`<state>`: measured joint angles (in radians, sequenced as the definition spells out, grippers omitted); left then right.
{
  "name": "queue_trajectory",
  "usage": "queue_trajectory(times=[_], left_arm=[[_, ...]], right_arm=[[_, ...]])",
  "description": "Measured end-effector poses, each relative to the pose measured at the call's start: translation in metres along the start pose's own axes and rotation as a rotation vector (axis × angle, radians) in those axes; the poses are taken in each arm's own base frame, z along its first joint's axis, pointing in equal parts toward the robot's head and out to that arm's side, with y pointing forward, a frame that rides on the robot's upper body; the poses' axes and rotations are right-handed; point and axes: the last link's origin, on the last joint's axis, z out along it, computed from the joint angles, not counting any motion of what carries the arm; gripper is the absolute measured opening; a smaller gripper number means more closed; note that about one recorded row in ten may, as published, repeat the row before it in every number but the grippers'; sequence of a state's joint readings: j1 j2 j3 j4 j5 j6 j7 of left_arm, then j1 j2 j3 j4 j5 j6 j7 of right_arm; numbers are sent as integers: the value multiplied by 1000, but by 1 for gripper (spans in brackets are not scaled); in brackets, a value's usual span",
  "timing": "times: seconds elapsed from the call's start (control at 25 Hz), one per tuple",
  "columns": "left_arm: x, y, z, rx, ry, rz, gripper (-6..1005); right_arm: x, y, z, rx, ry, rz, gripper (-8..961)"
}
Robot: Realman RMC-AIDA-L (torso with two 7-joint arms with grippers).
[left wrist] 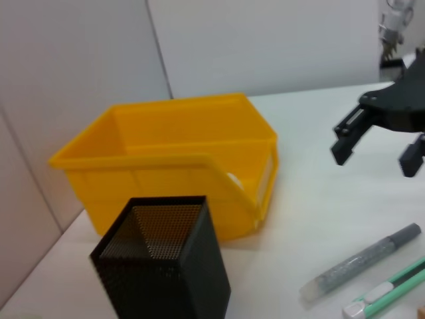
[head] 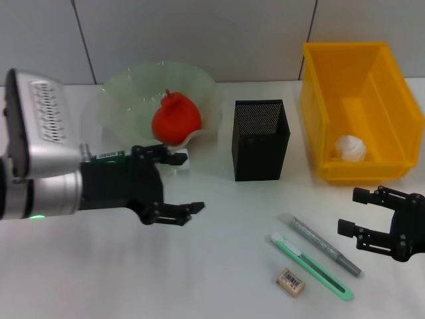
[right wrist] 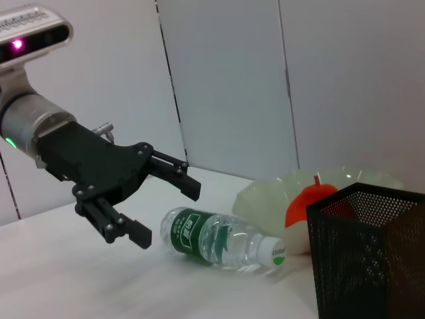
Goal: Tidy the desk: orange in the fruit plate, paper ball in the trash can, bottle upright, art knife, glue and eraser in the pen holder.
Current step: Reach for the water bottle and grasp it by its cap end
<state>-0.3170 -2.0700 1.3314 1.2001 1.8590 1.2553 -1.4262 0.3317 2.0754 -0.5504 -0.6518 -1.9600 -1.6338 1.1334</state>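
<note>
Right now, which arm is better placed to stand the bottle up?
The left. Its open pincer hangs right beside the bottle, which lies on its side in front of the fruit plate. The right pincer, also open, sits across the desk near the yellow bin.

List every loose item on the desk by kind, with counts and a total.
Containers: 3 (fruit plate, pen holder, trash can)
Stationery: 3 (art knife, glue, eraser)
Fruit: 1 (orange)
Bottle: 1
Paper ball: 1
Total: 9

pen holder [head: 260, 139] top open, bare desk [head: 219, 266] around
</note>
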Motion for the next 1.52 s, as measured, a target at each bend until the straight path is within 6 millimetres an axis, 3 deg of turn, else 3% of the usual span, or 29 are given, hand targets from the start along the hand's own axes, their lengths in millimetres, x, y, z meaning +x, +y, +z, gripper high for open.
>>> queue_trajectory(times=[0.08, 0.28, 0.76, 0.84, 1.04, 1.08, 1.52], left_arm=[[16, 6, 7, 10, -52, 57, 852], [27, 19, 15, 99, -128, 124, 851], [29, 36, 53, 191, -264, 197, 835], [29, 40, 70, 223, -289, 226, 803], [29, 40, 70, 223, -289, 226, 723], [26, 39, 85, 255, -325, 247, 707], [15, 20, 109, 316, -375, 239, 720]], right_arm=[[-2, -1, 0, 2, -3, -5, 746], [-3, -2, 1, 2, -5, -8, 746], [-5, -4, 4, 2, -9, -11, 745], [-5, -3, 4, 2, -9, -10, 745], [-4, -2, 3, -2, -11, -5, 745], [-4, -2, 3, -3, -12, -3, 745], [-3, -1, 5, -3, -13, 3, 745]])
